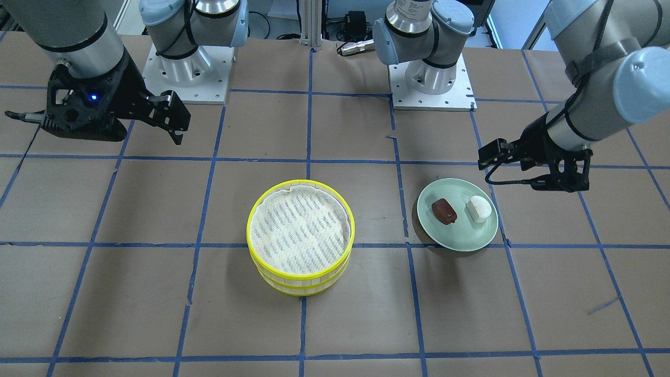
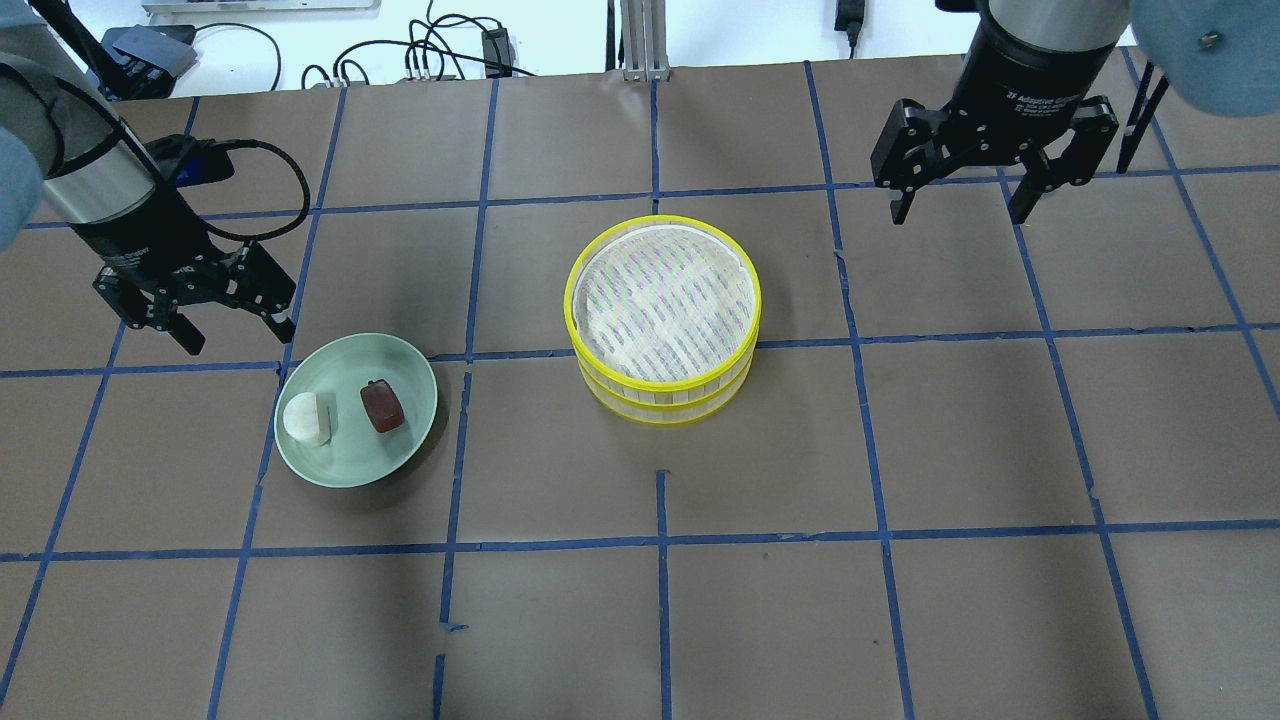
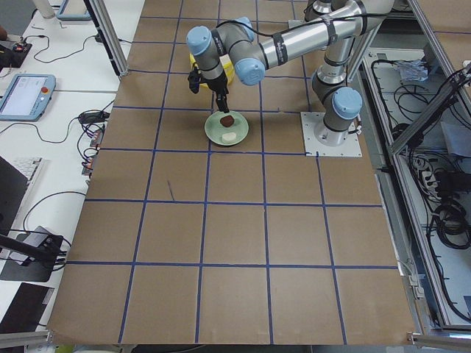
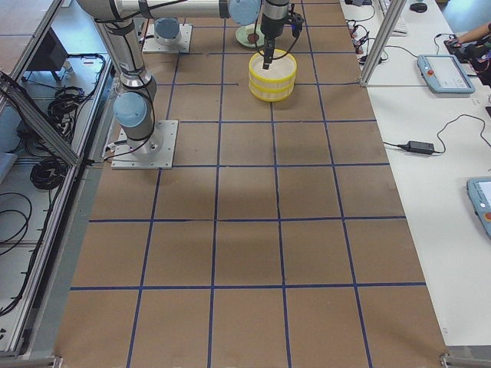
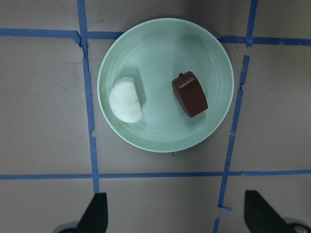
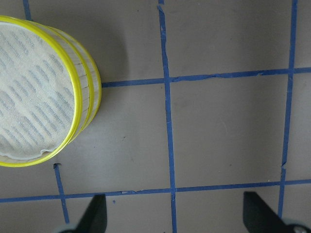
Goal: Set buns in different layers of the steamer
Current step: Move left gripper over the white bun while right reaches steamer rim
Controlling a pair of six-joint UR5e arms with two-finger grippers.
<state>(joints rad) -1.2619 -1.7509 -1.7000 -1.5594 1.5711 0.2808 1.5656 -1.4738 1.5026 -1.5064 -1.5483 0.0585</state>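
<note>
The steamer (image 2: 660,395) stands in the middle of the table as a two-tier stack of yellow-rimmed layers. The top layer's white liner (image 2: 660,300) is bare and the lower layer's inside is hidden. The white bun (image 2: 305,418) and the reddish-brown bun (image 2: 382,406) lie side by side on a pale green plate (image 2: 420,400). My left gripper (image 2: 238,335) is open and empty, above the table just behind the plate; its wrist view shows both buns (image 5: 126,99) (image 5: 190,93). My right gripper (image 2: 960,215) is open and empty, off to the steamer's right.
The table is brown paper crossed by blue tape lines (image 2: 660,545). The two arm bases (image 1: 183,73) (image 1: 432,78) stand at the robot's edge. The right wrist view shows the steamer's side (image 6: 90,92) at its left edge. Cables lie beyond the far table edge (image 2: 440,55).
</note>
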